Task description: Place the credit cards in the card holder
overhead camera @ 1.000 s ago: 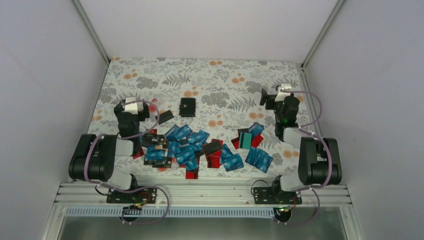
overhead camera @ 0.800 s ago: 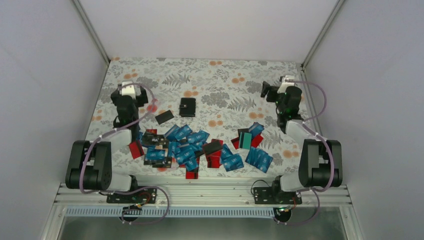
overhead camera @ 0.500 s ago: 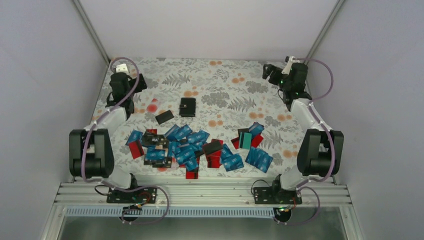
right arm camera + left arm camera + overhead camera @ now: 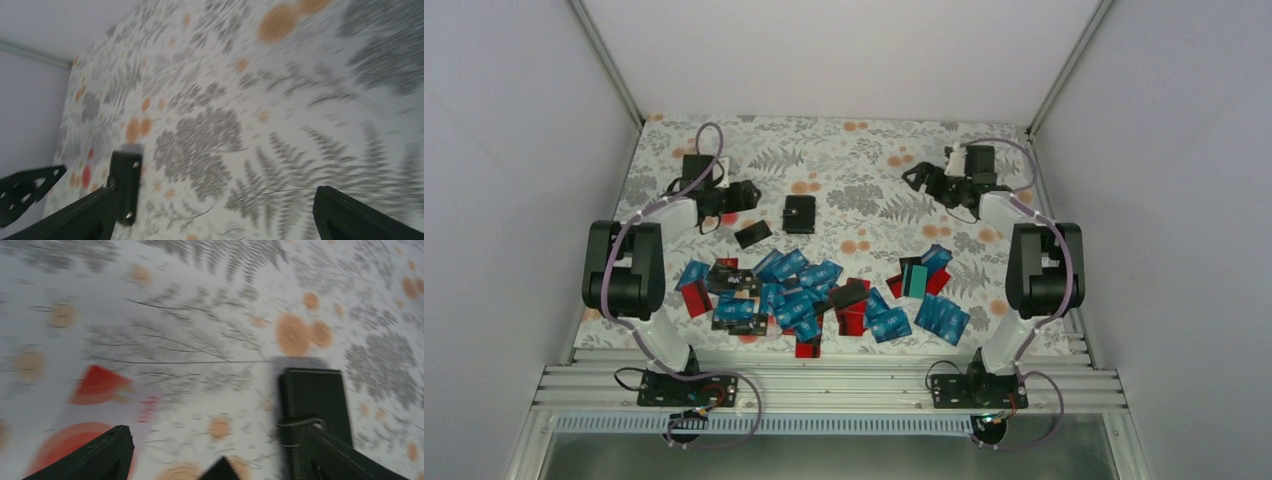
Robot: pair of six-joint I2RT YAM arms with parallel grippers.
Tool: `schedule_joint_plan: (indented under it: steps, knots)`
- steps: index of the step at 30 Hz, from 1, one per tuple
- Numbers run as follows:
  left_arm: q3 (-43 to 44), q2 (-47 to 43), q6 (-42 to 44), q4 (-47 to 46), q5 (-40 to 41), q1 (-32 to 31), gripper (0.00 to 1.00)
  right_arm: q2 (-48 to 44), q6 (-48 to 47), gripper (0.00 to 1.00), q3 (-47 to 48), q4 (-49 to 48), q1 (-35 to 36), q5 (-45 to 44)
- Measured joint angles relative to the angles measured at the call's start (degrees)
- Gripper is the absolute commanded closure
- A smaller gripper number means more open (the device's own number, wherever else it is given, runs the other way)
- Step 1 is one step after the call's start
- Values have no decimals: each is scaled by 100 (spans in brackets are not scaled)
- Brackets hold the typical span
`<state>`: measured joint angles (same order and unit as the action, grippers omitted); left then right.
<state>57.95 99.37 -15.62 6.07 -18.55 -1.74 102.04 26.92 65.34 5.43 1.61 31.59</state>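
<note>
Black against the flowered cloth of the bench [image 4: 864, 150], the left arm [image 4: 639, 265] goes up along the left edge and bends inward at the far part. The left fingers [image 4: 744, 193] therefore point to the right. In the left wrist view they are spread wide apart and nothing is between them. Below them on the cloth lies a pale flat piece with red shapes [image 4: 100, 387], too blurred to say what it is.

Just to the right of these fingers the card holder [image 4: 799, 214] lies flat on the bench, in the far middle part. It is between the two arms and nearer to the left one. A single black card [image 4: 753, 234] lies tilted close to its near-left corner, and the two do not touch.

Nearer to the arm bases, the credit cards [image 4: 799, 295] are in a loose heap. Most of them are blue, some are red or black, and many overlap. A smaller group lies to the right of the heap, with a teal card [image 4: 914, 280] and a row of blue ones [image 4: 942, 315]. All of these are well apart from the holder.

At the far right the right arm [image 4: 1044, 270] also bends inward, and the right fingers [image 4: 914, 179] point to the left. They are spread open too and carry nothing. The right wrist view is blurred, but the holder is visible ahead of them, beside one finger.
</note>
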Motion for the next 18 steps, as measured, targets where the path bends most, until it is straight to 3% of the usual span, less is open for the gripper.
schedule_joint_plan:
  steps: [9,18]
  knots:
    - [417,402,-35,330,-638,-848,40,238,98,4,4,22,933,387]
    - [205,640,-225,396,-649,-1078,52,240,92,6,4,39,1104,509]
